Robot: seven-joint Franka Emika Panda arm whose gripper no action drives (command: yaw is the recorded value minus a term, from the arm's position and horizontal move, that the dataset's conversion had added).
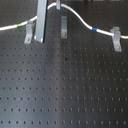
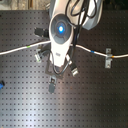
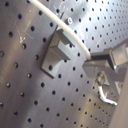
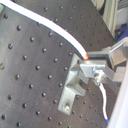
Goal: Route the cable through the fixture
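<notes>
The white cable runs across the far side of the black perforated board. It has a green band at the first exterior view's left and a blue band toward the right. It rises to a peak at the top centre, where my gripper holds it. In both wrist views the fingers are shut on the cable, just above and beside a grey slotted fixture. The cable is not in its slot. In the second exterior view the arm hides the gripper.
Three grey fixtures stand in a row in the first exterior view: left, middle and right. The cable lies across the right one. A grey bar of the arm hangs beside the left fixture. The perforated board stretches toward the near side.
</notes>
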